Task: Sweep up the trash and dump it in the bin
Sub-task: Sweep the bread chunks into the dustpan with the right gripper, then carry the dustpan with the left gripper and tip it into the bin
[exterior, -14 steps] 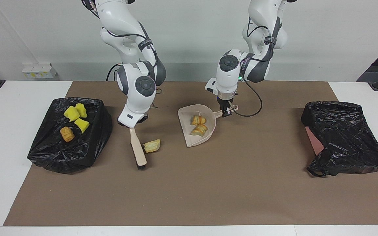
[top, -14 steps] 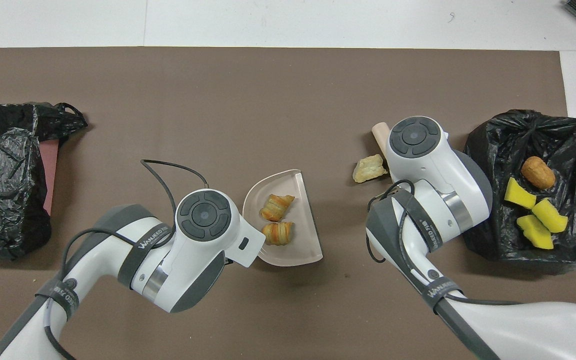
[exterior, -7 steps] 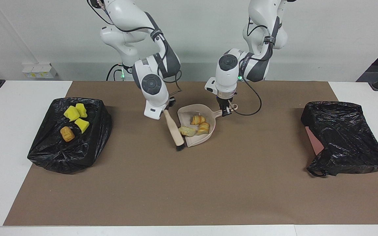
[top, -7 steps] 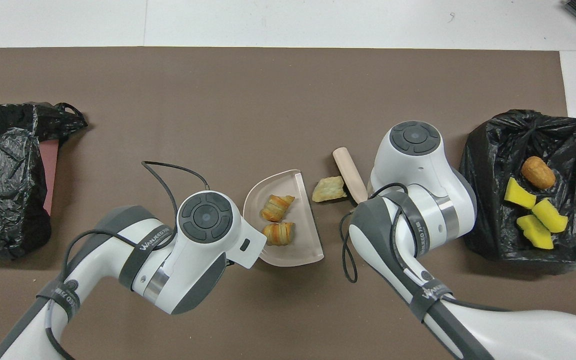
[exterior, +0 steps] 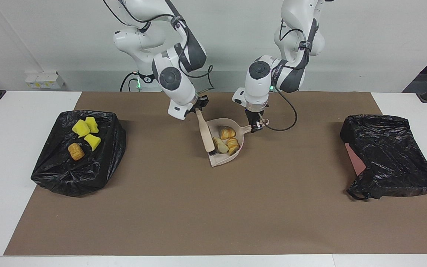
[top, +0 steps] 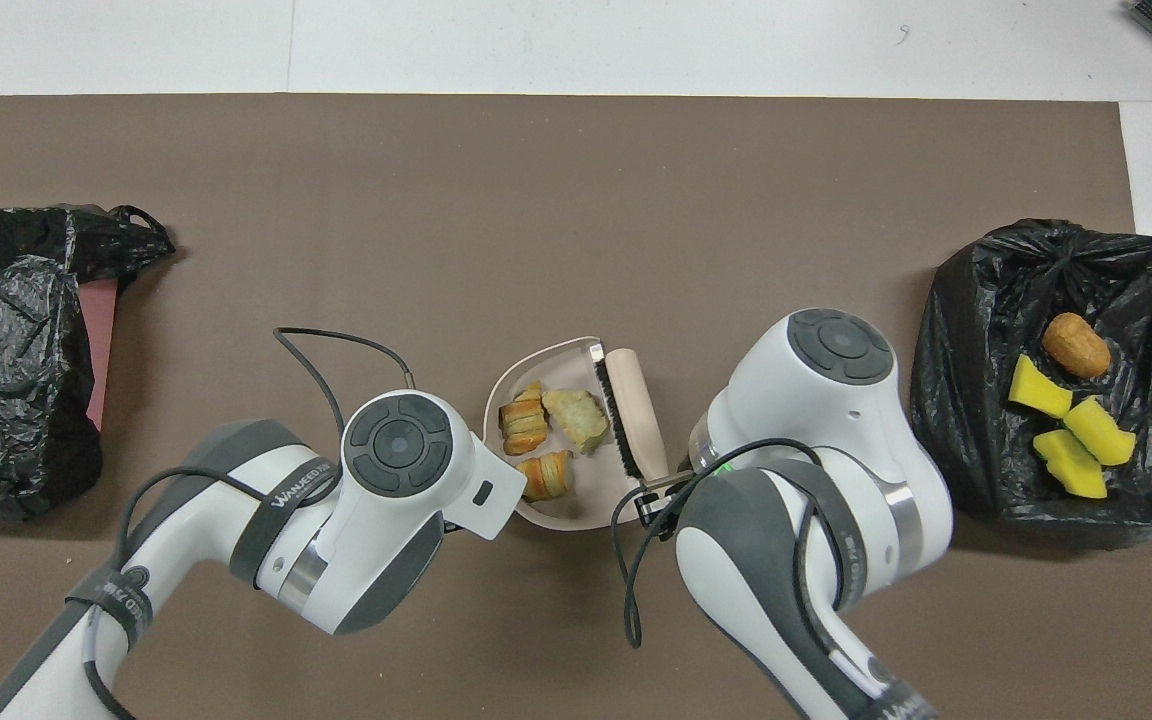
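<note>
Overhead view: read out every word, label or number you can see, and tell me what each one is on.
"WANJEED", with more letters after it too blurred to read: on the left arm's strap.
"WAN", the rest cut off at the picture's bottom edge: on the right arm's strap.
No print shows on the dustpan or the brush.

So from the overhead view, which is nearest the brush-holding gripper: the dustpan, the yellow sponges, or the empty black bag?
1. Dustpan, right beside the right gripper.
2. Yellow sponges, on the bag at the right arm's end.
3. Empty black bag, at the left arm's end.
</note>
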Available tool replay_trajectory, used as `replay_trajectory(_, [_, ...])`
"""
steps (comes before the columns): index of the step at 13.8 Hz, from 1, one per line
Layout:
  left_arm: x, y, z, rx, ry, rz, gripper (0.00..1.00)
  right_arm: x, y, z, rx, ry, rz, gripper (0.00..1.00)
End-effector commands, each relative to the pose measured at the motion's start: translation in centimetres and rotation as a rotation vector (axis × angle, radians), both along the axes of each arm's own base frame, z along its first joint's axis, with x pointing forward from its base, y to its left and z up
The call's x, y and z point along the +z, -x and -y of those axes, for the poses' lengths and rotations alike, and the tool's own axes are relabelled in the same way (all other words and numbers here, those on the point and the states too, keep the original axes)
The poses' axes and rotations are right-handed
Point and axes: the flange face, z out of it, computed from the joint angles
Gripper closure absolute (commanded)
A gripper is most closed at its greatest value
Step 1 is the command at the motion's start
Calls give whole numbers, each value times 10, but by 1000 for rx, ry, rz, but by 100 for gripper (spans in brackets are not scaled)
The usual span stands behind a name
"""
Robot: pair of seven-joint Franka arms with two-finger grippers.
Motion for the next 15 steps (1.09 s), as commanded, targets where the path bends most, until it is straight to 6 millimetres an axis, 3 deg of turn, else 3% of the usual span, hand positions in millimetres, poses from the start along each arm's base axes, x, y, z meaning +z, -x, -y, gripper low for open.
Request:
replay_trajectory(1, [-2, -22, -26, -43, 12, 11, 100, 39, 21, 7, -137, 141, 69, 100])
replay_trajectory(4, [6, -42, -61, -63, 82, -10, 100, 69, 44, 9, -126, 177, 61, 100])
replay_trajectory(6, [22, -62, -95, -83, 133, 1, 100, 70, 68, -15, -64, 188, 58, 100])
replay_trajectory(7, [34, -68, -111, -79, 168, 2, 100, 62, 76, -30, -63, 198, 54, 100])
replay_trajectory(10, [64, -96, -160, -56, 251, -1, 100, 9, 116, -90, -94, 238, 51, 100])
replay_trajectory(13, [104, -120, -212, -49, 306, -17, 100, -22, 141, -105, -105, 220, 54, 100])
replay_trajectory(15, [119, -133, -233, -61, 314, -24, 100, -44, 154, -107, -103, 206, 76, 100])
